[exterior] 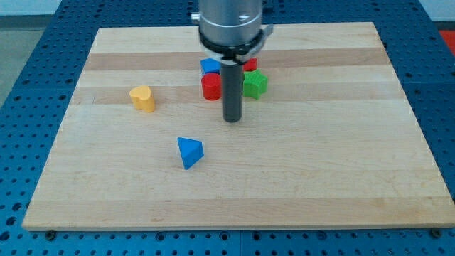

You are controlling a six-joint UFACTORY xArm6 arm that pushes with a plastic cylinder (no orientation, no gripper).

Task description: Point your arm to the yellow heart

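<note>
The yellow heart (143,98) lies on the wooden board (320,163) at the view's left of centre. My tip (232,120) touches the board near the middle, well to the right of the yellow heart and slightly below it. The rod rises from the tip to the arm's round grey body (231,25) at the view's top.
A blue triangle (189,152) lies below and left of my tip. A cluster sits just above my tip: a red cylinder (211,87), a blue block (210,66), a green block (255,84) and a red block (250,64) partly hidden by the rod.
</note>
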